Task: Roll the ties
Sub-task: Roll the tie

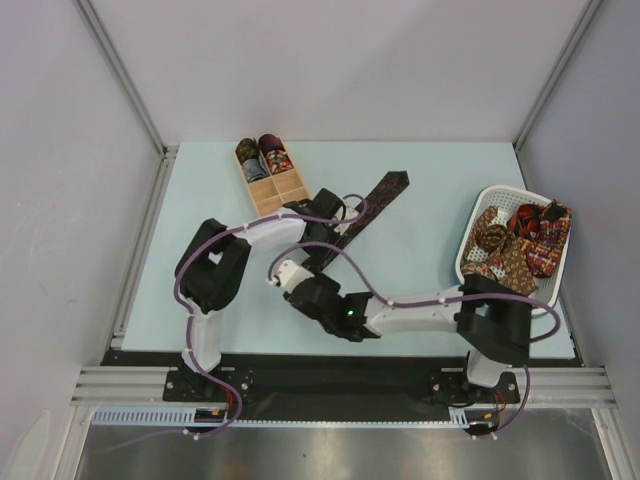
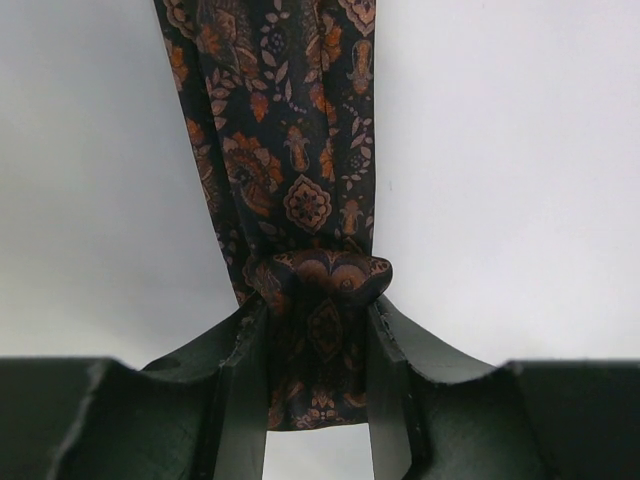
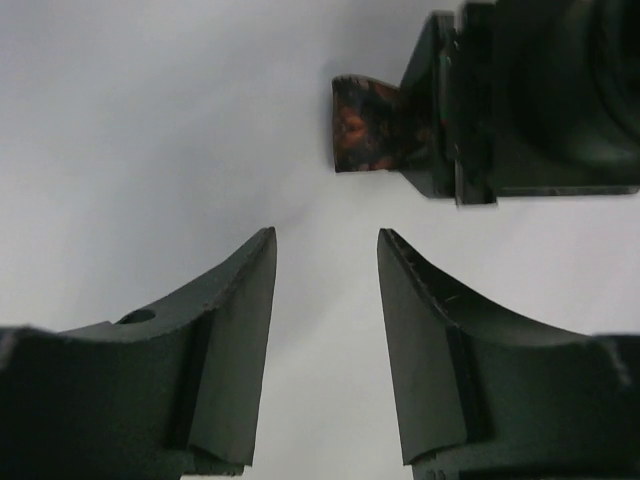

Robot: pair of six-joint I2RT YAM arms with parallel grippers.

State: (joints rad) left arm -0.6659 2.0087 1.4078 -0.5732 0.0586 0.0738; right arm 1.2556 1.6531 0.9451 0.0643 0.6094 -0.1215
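Dark paisley cloth sits between my left fingers [image 2: 238, 400]. The left gripper [image 2: 318, 345] is clamped on the narrow end of the dark paisley tie [image 2: 290, 130], just behind a small first fold that bulges ahead of the fingertips. I hold it there, I judge, because that bulge is the core of the roll. Pinned low against the table [image 1: 430, 200], it can be turned over onto the length that runs away toward the far right, where the pointed end lies free.

A stub of the tie pokes out past those fingers, and my right gripper [image 3: 325, 300] faces it from close by. Its jaws are apart with only bare table between them — placed, I think, to steady or take the coil as it grows.

The wooden box [image 1: 285, 192] beyond my left wrist holds four rolled ties [image 1: 262, 158] in its far compartments; the nearer compartments look unfilled. The white basket [image 1: 478, 262] at the right edge holds the loose ties [image 1: 520, 240] — gold and red ones in a heap, none coiled as far as I can tell.
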